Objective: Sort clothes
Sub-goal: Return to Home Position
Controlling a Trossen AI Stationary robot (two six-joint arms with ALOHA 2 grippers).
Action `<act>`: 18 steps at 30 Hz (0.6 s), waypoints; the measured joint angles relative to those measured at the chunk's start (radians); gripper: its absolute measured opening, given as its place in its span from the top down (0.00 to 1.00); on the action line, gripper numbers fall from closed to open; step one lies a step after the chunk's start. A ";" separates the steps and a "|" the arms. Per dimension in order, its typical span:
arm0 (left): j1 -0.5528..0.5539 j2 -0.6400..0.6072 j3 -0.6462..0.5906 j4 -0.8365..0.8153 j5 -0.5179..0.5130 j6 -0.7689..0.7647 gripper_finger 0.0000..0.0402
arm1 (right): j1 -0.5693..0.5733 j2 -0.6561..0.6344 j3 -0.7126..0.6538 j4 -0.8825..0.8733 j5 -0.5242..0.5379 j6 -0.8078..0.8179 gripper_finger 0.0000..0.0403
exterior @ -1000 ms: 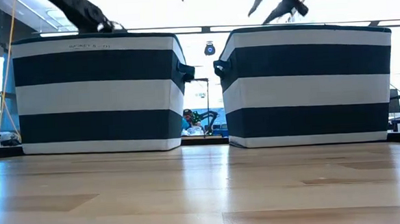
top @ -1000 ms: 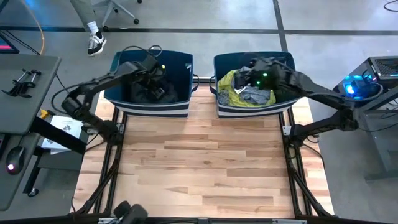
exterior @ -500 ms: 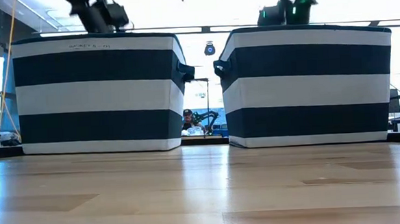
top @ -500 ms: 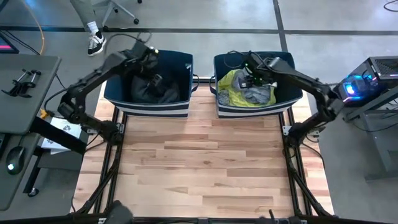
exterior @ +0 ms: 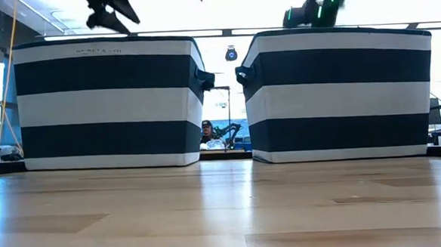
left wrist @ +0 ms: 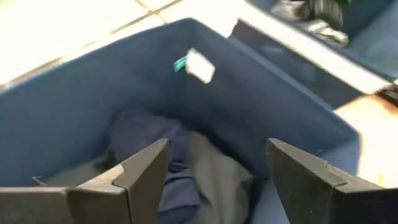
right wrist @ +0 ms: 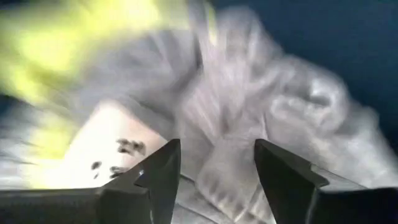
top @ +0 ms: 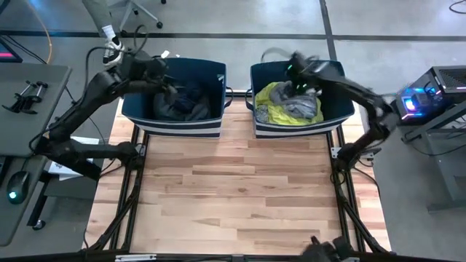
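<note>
Clothes (top: pixel 291 108) in two heaps, none loose on the wooden table (top: pixel 233 196): dark garments (top: pixel 182 105) inside the left bin (top: pixel 175 127), pale garments (top: pixel 304 109) and a neon yellow garment (top: pixel 271 98) inside the right bin (top: pixel 298 129), just beside the left bin. Looks like sorting finished, leaving only the arms' retreat to rest.

Left gripper (left wrist: pixel 217 146): above the far left corner of the left bin, fingers spread wide, nothing held. Right gripper (right wrist: pixel 216 144): well apart from the left bin, above the pale heap next door, fingers parted and likewise empty.

Against half a second ago: left gripper drawn from the middle of the left bin out toward that far corner and lifted higher over its rim; right gripper moved sideways and well down toward its heap; both heaps unchanged.
</note>
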 joint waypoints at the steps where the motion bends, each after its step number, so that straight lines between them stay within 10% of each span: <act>1: -0.017 -0.019 0.000 0.000 0.000 0.009 0.37 | 0.003 -0.035 0.040 0.002 0.006 -0.018 0.52; 6: -0.168 -0.103 0.000 -0.037 -0.003 0.079 0.38 | 0.040 -0.181 0.142 -0.046 -0.065 -0.199 0.53; 10: -0.342 -0.133 0.001 -0.052 0.000 -0.041 0.41 | 0.100 -0.332 0.139 -0.065 -0.355 -0.297 0.53; 14: -0.503 -0.166 0.017 0.055 -0.005 -0.222 0.47 | 0.200 -0.491 0.067 -0.031 -0.611 -0.221 0.53; 18: -0.608 -0.220 0.018 0.276 -0.091 -0.279 0.53 | 0.322 -0.680 -0.055 0.118 -0.655 -0.057 0.53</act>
